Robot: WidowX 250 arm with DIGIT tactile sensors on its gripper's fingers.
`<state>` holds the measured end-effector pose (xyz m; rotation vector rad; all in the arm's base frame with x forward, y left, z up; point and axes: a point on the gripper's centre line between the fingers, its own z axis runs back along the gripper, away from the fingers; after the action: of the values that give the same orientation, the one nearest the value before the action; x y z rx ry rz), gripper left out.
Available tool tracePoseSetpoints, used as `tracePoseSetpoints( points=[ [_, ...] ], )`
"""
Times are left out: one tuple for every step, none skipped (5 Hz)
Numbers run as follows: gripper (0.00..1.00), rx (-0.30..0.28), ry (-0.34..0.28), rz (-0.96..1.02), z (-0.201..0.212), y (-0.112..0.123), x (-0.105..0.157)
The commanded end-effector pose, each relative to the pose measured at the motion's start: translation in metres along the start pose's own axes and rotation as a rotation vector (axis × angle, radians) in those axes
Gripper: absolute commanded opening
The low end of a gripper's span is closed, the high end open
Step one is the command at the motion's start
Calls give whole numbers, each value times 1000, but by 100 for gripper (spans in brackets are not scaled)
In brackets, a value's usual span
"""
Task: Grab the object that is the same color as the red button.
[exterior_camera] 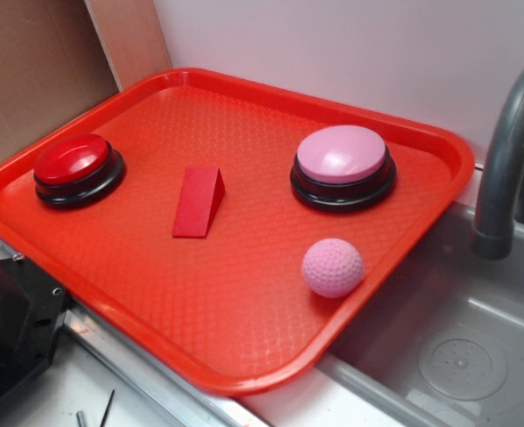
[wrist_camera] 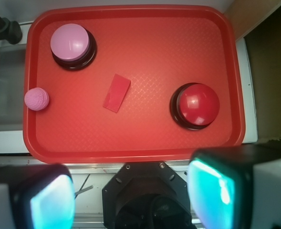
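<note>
A small matte red wedge block lies near the middle of the red tray. The red button, a glossy dome on a black base, sits at the tray's left side in the exterior view. My gripper shows only in the wrist view, high above the tray's near edge and the robot base. It is open, its two teal pads wide apart with nothing between them. The arm is out of the exterior view.
A pink dome button on a black base and a pink dimpled ball also sit on the tray. A grey sink with a faucet lies to the right. The black robot base is below the tray's near edge.
</note>
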<state>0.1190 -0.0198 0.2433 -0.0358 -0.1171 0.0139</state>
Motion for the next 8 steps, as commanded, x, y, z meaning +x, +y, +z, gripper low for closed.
tracePoseSetpoints(
  points=[
    [100, 0, 0, 0, 0, 0, 0],
    [100, 44, 38, 83, -36, -1, 38],
    [100, 97, -25, 262, -64, -16, 74],
    [100, 54, -29, 519, -98, -17, 89],
    [100, -5, -22, 679, -136, -5, 87],
    [100, -64, 4, 621, -165, 2, 80],
    [100, -30, 52, 526, -186, 1, 85],
    [100, 10, 86, 460, -192, 1, 85]
  ],
)
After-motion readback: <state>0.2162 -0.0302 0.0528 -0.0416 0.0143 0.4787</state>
